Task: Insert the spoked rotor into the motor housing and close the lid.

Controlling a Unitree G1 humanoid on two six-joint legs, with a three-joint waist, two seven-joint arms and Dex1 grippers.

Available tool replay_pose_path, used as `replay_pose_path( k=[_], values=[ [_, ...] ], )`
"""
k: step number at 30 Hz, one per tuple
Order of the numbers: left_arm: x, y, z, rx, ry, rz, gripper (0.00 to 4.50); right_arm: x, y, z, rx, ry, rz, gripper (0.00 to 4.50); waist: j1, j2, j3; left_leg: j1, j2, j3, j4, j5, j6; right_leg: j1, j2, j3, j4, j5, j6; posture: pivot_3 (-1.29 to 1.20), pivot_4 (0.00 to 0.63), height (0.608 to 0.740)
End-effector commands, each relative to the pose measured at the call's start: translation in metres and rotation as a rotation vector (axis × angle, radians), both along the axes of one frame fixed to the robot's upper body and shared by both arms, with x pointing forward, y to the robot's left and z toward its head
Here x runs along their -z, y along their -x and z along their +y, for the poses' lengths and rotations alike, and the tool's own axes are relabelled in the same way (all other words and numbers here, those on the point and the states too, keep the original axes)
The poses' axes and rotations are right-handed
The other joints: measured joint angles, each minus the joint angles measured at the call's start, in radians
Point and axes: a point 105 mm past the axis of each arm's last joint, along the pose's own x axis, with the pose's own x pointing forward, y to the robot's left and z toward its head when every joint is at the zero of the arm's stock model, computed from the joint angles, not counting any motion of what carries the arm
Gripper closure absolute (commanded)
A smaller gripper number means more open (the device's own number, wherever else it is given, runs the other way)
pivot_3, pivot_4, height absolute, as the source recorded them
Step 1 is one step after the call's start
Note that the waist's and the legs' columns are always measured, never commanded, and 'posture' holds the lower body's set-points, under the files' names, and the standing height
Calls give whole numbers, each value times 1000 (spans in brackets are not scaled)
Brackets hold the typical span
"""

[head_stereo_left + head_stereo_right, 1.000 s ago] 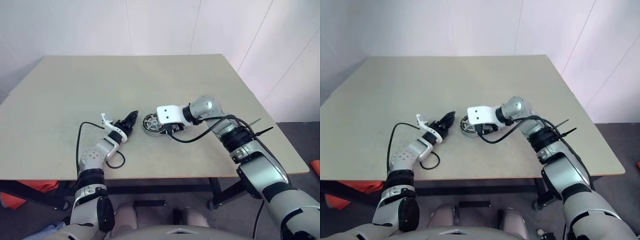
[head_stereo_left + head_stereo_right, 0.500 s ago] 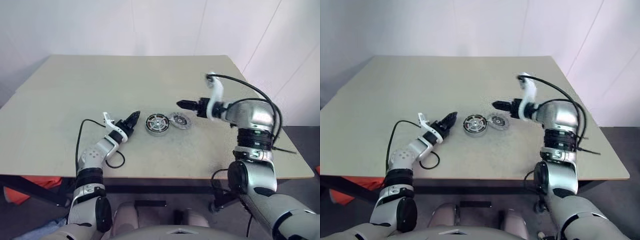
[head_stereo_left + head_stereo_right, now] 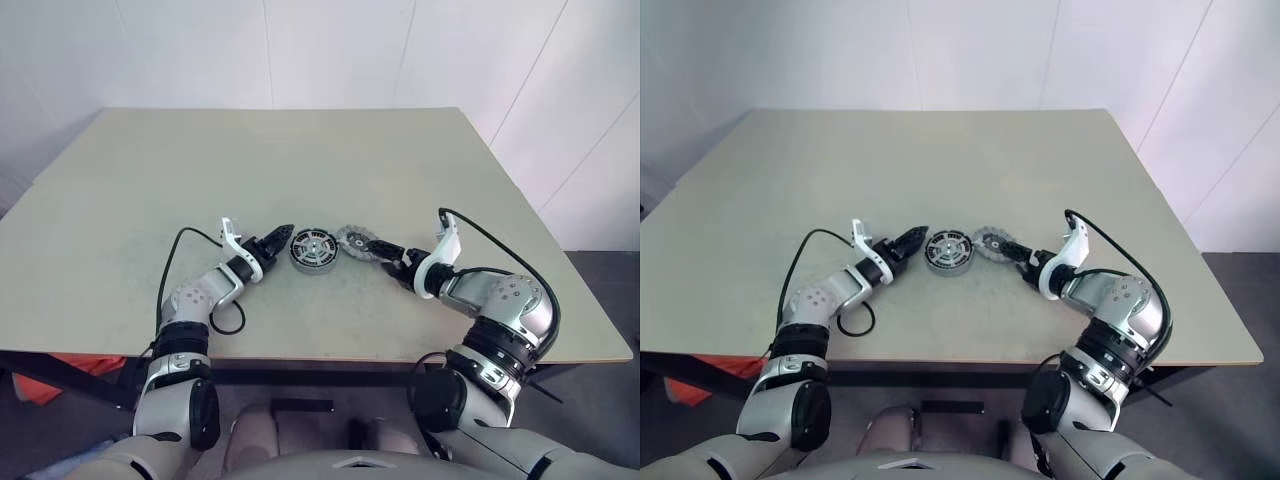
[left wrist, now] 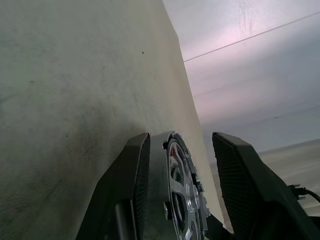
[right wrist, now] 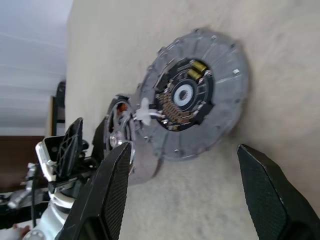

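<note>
The spoked rotor [image 3: 314, 248] shows its silver spokes on top of the dark-ringed motor housing [image 3: 314, 268], mid-table. Edge-on, the same puck [image 4: 182, 195] lies just ahead of my left gripper [image 3: 284, 236], which is open and level with a finger to each side. The grey ribbed lid [image 3: 356, 240] lies flat, touching the housing's right side, ribs and dark centre up [image 5: 200, 97]. My right gripper [image 3: 372, 247] is low over the table at the lid's right edge. Its fingers [image 5: 112, 200] are spread wide and hold nothing.
The beige table [image 3: 300, 150] stretches far behind the parts, its front edge near my arms. A black cable [image 3: 185, 245] loops from my left wrist over the tabletop. Another cable [image 3: 490, 235] arcs above my right forearm.
My right gripper came off the housing, rose to the right, then dropped low beside the lid. Housing and lid stay side by side. The left gripper barely moved.
</note>
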Motion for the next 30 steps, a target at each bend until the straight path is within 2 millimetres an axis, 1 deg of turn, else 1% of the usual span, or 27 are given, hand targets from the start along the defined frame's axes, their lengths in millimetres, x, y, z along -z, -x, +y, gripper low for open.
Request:
replay_pose_path(
  k=[1, 7, 11, 14, 16, 19, 21, 25, 27, 30],
  values=[
    [-13, -3, 4, 4, -12, -45, 2390, -12, -10, 8, -14, -49, -15, 730, 0, 0, 0, 0, 0, 0, 0, 0, 0, 0, 0, 0, 0, 0, 1, 0, 0, 740],
    [-12, 0, 9, -7, -21, -46, 2390, -17, -32, 20, -2, -100, -53, 730, -1, 0, 0, 0, 0, 0, 0, 0, -1, 1, 0, 0, -1, 0, 0, 0, 0, 740],
    [-12, 2, 11, -15, -28, -44, 2390, -15, -41, 32, -12, -107, -78, 730, -3, 0, 0, 0, 0, 0, 0, 0, -1, 1, 0, 0, -1, 2, -3, 0, 0, 740],
    [-12, 2, 12, -18, -31, -43, 2390, -18, -47, 38, -19, -115, -116, 730, -3, 0, 0, 0, 0, 0, 0, 0, -1, 1, 0, 0, -1, 2, -3, 0, 0, 740],
    [-11, 2, 12, -15, -38, -41, 2390, -27, -51, 43, -28, -135, -163, 730, -3, 0, 0, 0, 0, 0, 0, 0, -1, 1, 0, 0, -1, 2, -3, 0, 0, 740],
    [-10, 2, 10, -11, -42, -38, 2390, -48, -54, 51, -61, -171, -256, 730, -3, 0, 0, 0, 0, 0, 0, 0, -1, 1, 0, 0, -1, 2, -3, 0, 0, 740],
    [-10, 2, 9, -9, -43, -36, 2390, -64, -52, 57, -96, -186, -328, 730, -3, 0, 0, 0, 0, 0, 0, 0, -1, 1, 0, 0, -1, 2, -3, 0, 0, 740],
    [-10, 1, 9, -8, -44, -34, 2390, -85, -45, 70, -176, -203, -410, 730, -2, 0, 0, 0, 0, 0, 0, 0, -1, 1, 1, 0, -1, 2, -3, 0, 0, 740],
    [-11, 0, 12, -16, -47, -38, 2390, -90, -42, 77, -217, -186, -425, 730, -2, 0, 0, 0, 0, -1, 0, 0, -1, 1, 1, 0, -1, 2, -2, 0, 0, 740],
    [-13, -3, 21, -44, -56, -47, 2390, -90, -38, 82, -253, -164, -440, 730, -2, 0, 0, 0, 0, -1, 0, 0, -1, 1, 1, 0, -1, 2, -3, 0, 0, 740]
  ],
)
